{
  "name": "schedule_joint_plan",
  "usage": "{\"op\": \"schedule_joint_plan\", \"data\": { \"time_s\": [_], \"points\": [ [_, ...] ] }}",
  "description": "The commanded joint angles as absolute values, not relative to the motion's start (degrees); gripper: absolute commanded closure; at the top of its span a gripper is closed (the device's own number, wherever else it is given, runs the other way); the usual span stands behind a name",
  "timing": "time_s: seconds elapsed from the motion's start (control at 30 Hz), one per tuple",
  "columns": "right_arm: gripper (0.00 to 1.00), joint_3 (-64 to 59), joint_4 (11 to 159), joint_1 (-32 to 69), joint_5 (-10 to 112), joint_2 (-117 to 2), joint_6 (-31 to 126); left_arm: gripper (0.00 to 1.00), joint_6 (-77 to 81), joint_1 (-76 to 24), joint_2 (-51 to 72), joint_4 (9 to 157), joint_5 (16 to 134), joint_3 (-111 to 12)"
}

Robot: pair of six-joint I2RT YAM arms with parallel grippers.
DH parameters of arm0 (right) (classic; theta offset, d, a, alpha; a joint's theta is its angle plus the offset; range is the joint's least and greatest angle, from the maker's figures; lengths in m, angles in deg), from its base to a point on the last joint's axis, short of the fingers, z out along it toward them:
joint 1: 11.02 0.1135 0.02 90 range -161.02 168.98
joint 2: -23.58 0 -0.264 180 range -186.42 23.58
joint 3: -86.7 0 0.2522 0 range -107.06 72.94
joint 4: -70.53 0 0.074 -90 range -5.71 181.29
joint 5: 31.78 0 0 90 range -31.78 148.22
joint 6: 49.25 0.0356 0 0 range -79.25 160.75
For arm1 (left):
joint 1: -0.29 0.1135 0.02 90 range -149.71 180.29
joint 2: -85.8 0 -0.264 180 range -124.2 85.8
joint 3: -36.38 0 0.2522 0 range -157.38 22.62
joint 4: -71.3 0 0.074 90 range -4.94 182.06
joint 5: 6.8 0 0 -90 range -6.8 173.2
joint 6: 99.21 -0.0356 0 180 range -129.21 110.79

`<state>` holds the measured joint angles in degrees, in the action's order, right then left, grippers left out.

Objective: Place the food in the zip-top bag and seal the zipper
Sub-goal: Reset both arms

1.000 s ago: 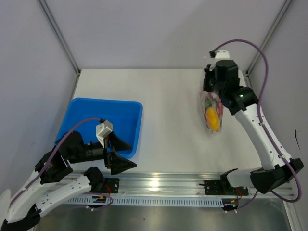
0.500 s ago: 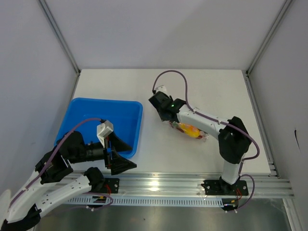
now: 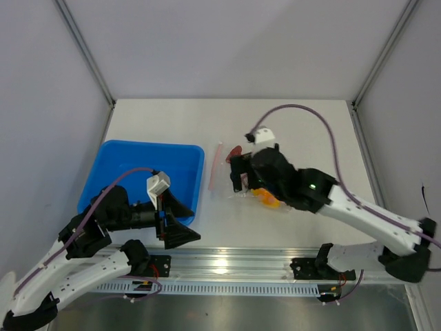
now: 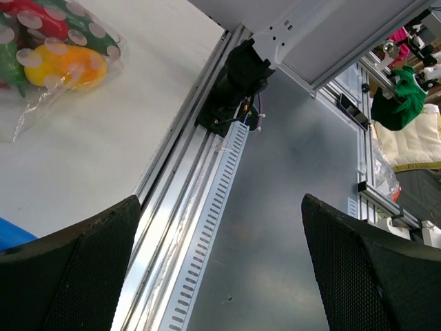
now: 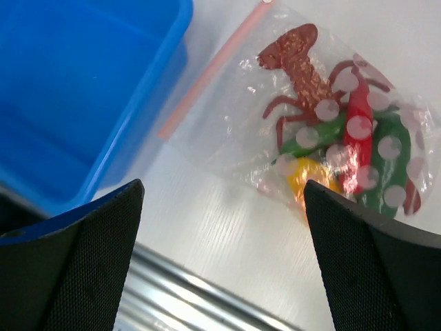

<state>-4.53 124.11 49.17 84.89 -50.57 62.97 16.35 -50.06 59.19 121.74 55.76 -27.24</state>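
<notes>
While the left claw [image 4: 220,207] and right claw [image 5: 224,200] gape wide, the zip-top bag [image 5: 231,114] holds food [image 5: 358,138] beside the blue tray [image 5: 69,83].

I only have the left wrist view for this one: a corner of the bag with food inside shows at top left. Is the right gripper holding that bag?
Observer: No. In the right wrist view the right gripper hangs open over the zip-top bag, which lies on the table.
Operator: Where is the zipper?
Observer: The pink zipper lies alongside the blue tray, just outside its rim.
Operator: Any food outside the bag?
Observer: None that I can see. The food, red, green and yellow pieces, is bunched at the end away from the zipper.
</notes>
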Motion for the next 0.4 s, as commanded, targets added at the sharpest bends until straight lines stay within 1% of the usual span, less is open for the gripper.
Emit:
{"op": "schedule_joint_plan", "data": {
  "time_s": [0.0,0.03,0.1,0.13,0.2,0.3,0.37],
  "points": [
    [0.01,2.35,130.60,50.59,88.53,-39.11,73.24,0.00,18.90,-50.16,58.29,118.28,54.90,-25.11],
    [0.01,3.84,135.14,50.68,91.50,-34.39,80.76,0.01,19.43,-50.16,58.46,117.24,55.68,-24.58],
    [0.01,8.49,140.69,51.47,94.50,-30.23,89.05,0.00,21.97,-50.16,59.69,116.35,57.18,-21.78],
    [0.01,10.08,145.51,51.82,95.47,-28.47,96.40,0.01,22.77,-50.16,60.04,115.82,58.14,-21.15],
    [0.01,14.47,149.32,52.52,97.24,-23.72,102.51,0.00,24.87,-50.16,61.54,113.98,58.50,-19.40],
    [0.00,18.00,151.09,52.79,95.93,-17.84,106.23,0.01,26.99,-50.16,63.21,111.70,58.59,-16.49],
    [0.00,20.64,149.34,53.05,95.40,-14.84,104.23,0.01,28.66,-50.07,64.96,110.82,57.72,-14.91]
  ]
}}
